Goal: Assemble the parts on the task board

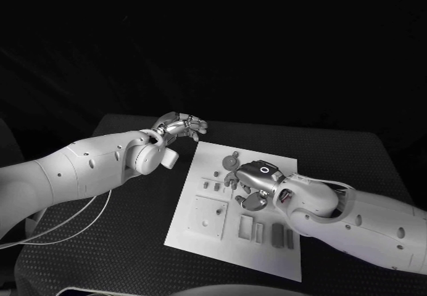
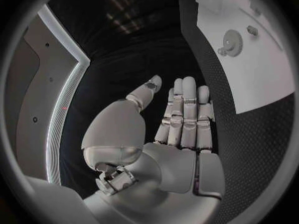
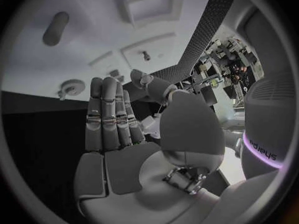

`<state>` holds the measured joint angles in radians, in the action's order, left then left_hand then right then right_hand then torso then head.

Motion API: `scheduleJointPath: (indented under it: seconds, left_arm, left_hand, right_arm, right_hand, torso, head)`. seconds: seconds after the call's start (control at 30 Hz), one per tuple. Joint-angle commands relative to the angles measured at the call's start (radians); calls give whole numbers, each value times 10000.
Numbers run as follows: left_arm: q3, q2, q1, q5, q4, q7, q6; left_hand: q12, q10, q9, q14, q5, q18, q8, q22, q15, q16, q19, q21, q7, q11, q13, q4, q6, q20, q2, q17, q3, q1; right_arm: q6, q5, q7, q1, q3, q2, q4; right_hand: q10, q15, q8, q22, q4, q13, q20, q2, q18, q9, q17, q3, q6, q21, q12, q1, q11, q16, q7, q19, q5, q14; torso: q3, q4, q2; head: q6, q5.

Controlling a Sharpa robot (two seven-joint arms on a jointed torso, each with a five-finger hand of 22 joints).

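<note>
The white task board [image 1: 218, 250] lies in the middle of the black table with several grey parts on it. A grey gear [image 1: 231, 162] sits near its far edge, and flat grey bars [image 1: 277, 235] lie toward its near side. My right hand [image 1: 253, 183] hovers over the board's far half, just nearer than the gear, with fingers straight and nothing in it. The right wrist view shows that hand [image 3: 115, 122] flat before the board [image 3: 37, 69], with the gear [image 3: 74, 87] beyond its fingertips. My left hand [image 1: 181, 127] is off the board's far left corner, empty with fingers [image 2: 186, 114] extended.
A square recessed plate [image 1: 209, 214] sits on the board's left side, with small pegs [image 1: 207, 184] beyond it. The left wrist view shows the board [image 2: 261, 79] and the gear [image 2: 231, 36] to one side of the hand. Black table mat [image 1: 107, 246] surrounds the board.
</note>
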<state>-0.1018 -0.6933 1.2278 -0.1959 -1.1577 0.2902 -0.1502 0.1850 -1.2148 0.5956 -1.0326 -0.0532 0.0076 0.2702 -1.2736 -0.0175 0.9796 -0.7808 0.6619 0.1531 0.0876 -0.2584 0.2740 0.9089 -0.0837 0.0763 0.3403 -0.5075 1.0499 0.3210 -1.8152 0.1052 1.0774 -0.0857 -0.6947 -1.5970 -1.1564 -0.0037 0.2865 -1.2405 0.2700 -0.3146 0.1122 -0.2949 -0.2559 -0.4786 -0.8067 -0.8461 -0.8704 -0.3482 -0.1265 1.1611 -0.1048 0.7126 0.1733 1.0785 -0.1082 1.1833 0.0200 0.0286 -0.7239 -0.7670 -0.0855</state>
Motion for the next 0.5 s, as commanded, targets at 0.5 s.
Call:
scheduleJointPath:
  seconds: [0.5]
  left_arm:
    - [2,-12,7,60,31,85,167]
  left_hand:
    - [68,61,13,-10,-2,-3,-65,-19,49,-56,-20,-57,18,-13,7,-68,-68,-271,102,18,-4,-14]
  right_arm:
    - [-1820,1165,201,492,245,-1619,-133]
  right_hand:
    - [973,305,-216,-230,102,356,-18,-28,-59,203,309,2032,737,36,574,-1424,-331,521,-197,-158,378,-384]
  torso:
    - [-16,-60,0]
  head:
    - [333,272]
